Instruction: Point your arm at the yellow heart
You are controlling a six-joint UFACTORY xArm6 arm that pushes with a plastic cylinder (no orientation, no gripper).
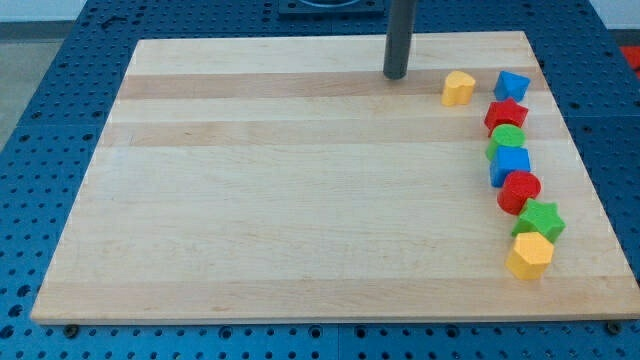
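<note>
Wooden board (pixel 300 200) lying on blue pegboard table (pixel 40 120); dark rod ending in my tip (pixel 396 76) near the view's top, no jaws to report; tip sitting left of yellow heart (pixel 458 88), near but apart; blue block (pixel 512 85) sitting right of the heart; red star (pixel 506 113), green block (pixel 507 138), blue cube (pixel 510 164), red block (pixel 519 191), green star (pixel 540 219), yellow hexagon (pixel 529 256) trailing down the right edge.
</note>
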